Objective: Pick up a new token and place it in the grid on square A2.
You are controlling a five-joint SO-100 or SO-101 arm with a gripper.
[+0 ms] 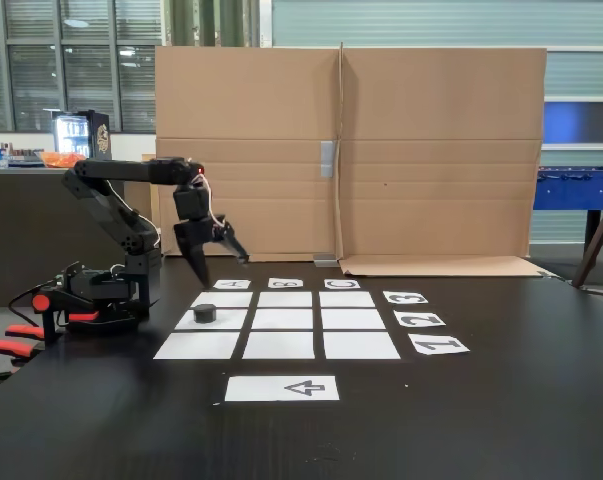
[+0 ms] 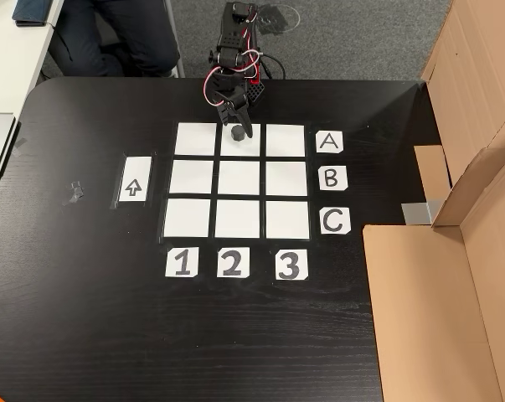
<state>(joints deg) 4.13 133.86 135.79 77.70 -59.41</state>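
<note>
Fixed view: the token [image 1: 205,313], a small black puck, sits on square A2 [image 1: 225,320], the middle white rectangle of the left-hand column of the grid [image 1: 285,320], under the card lettered A; the gripper [image 1: 218,266] hangs above and just behind it, its fingers spread apart and holding nothing, clear of the puck. The arrow sheet [image 1: 282,388] lies nearer the camera, apart from the grid. Other view, from above: the token [image 2: 236,131] rests on square A2 [image 2: 245,147] in the row marked A, above the card numbered 2, toward the square's edge nearest the arm; the gripper [image 2: 236,117] stands just over that edge, its tips near the puck, jaws parted. Judgement: pick-up and placing appear done, the puck lying free on the target; only the arm's pull-back seems left
</note>
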